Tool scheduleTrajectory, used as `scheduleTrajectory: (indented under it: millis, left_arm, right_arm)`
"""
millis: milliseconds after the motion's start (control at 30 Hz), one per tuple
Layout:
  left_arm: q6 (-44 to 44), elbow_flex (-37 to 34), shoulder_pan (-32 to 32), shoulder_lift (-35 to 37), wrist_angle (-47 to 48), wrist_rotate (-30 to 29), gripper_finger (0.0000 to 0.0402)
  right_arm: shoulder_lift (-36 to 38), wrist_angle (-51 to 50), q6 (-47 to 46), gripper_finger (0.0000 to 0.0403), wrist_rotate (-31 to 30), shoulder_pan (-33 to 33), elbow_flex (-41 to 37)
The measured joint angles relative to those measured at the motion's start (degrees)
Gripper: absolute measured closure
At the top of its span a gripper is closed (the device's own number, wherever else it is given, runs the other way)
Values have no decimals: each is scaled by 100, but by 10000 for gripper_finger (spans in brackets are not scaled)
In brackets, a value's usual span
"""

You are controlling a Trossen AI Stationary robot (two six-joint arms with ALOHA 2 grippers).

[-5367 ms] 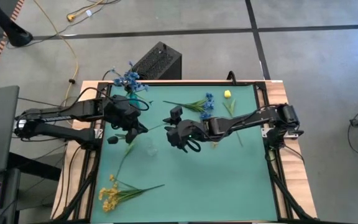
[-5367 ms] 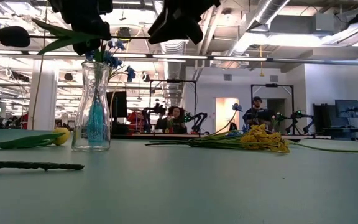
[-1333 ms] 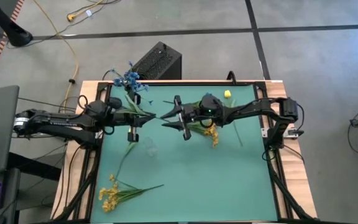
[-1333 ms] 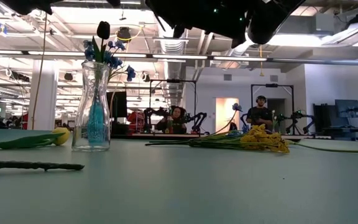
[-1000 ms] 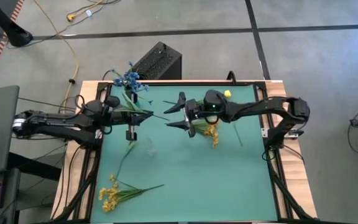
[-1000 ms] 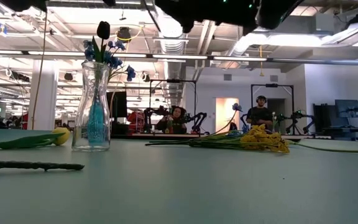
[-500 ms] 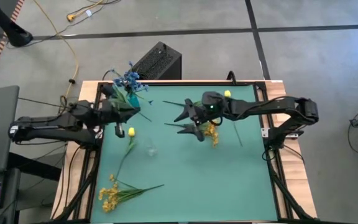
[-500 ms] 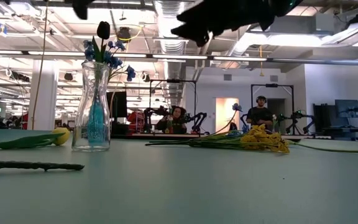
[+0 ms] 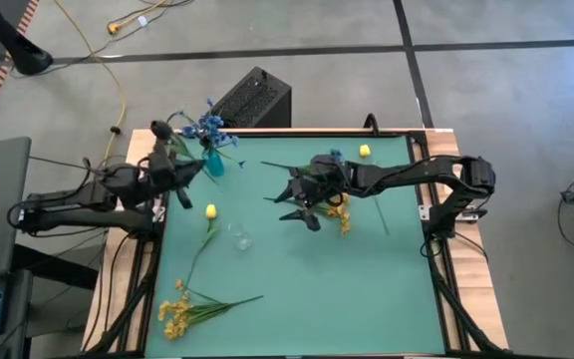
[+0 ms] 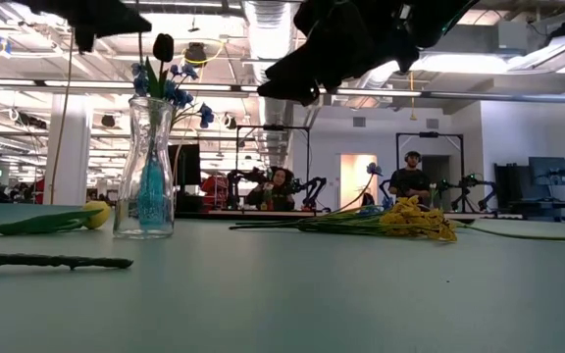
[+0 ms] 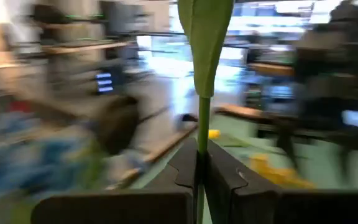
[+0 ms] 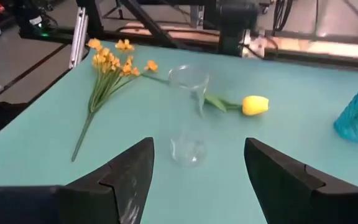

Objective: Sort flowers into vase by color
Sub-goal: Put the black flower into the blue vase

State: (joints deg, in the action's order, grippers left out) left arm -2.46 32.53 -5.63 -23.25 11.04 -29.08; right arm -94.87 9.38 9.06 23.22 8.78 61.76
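While your left gripper [image 9: 179, 160] hovered at the back left corner of the green table [image 9: 367, 289], beside the blue vase [image 9: 212, 163], its fingers were pinched together on a thin green stalk [image 11: 202, 130] whose leaf rose straight up between them in the left wrist view. Blue flowers [image 9: 207, 126] stood in that vase; from table height you saw them [image 10: 170, 86] crowning the glass.

Your right gripper [image 9: 297, 204] hung above the table's middle with its fingers spread wide and nothing between them. Straight ahead of it lay a clear glass vase [image 12: 189, 115], and behind that a yellow bud stem [image 12: 253, 105]. Just beside that arm, yellow blossoms [image 9: 339, 211] and a blue spray [image 9: 334, 156] rested on the mat, with another yellow bud [image 9: 365, 151] near the back edge.

You had one yellow spray [image 9: 177, 311] lying at the front left, well apart from both grippers.
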Motion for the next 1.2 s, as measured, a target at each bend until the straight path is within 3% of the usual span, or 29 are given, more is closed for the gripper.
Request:
scheduleTrajectory:
  millis: [200, 433, 567, 767, 1200]
  left_arm:
    - [232, 0, -4, -45, 111, -1438, 401]
    - [587, -2, -129, -47, 90, -1963, 401]
    - [593, -10, -439, -147, 33, -1885, 401]
    - [1330, -537, -1084, -386, -1397, -1230, 401]
    - [1174, -797, -1917, -452, -1736, -454, 401]
  right_arm:
    - [0, 15, 0, 127, 2, 0, 0]
    - [0, 31, 0, 127, 2, 0, 0]
    - [0, 81, 0, 127, 2, 0, 0]
    - [0, 196, -2, 127, 4, -5, 0]
    - [0, 127, 37, 127, 4, -7, 0]
